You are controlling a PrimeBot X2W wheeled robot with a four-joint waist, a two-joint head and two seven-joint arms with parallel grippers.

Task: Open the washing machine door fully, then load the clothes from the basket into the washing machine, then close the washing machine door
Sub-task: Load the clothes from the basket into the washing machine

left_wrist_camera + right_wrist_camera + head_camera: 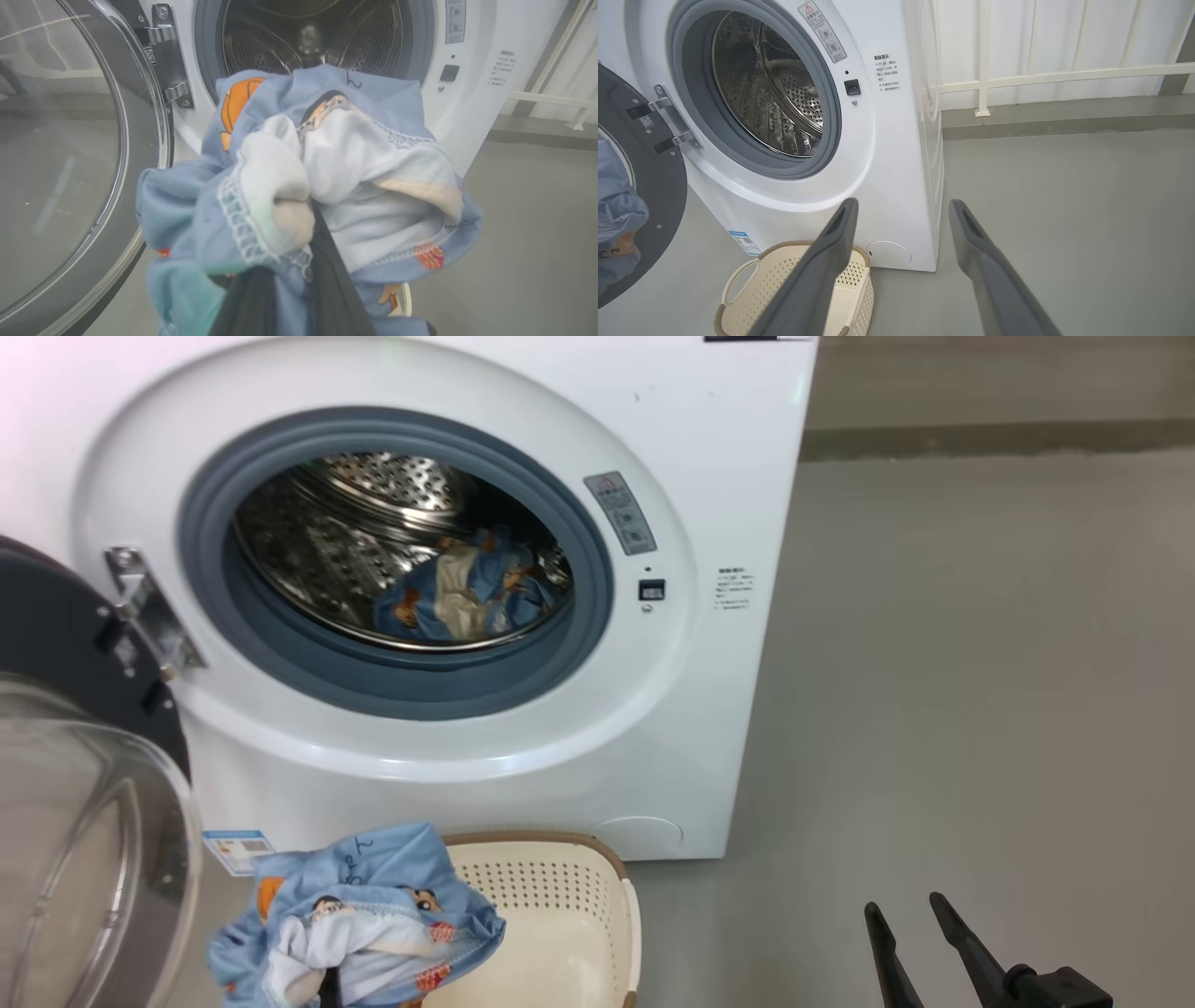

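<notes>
soft cloth clothes, shiny perforated steel drum

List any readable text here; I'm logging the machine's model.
Nothing can be read outright.
Grey sticker on the washing machine: red warning triangle, text too small.
Printed block beside it: blurred.
Blue label low on the front: too small.
Small tag on the washing machine door: too small.

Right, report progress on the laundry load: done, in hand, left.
Done: the washing machine door stands wide open, and one bear-print garment lies in the drum. In hand: the left end effector is shut on a second garment, up near the basket; the right end effector is open, empty. Left: drop this piece in, clear anything the basket hides, close the door.
</notes>
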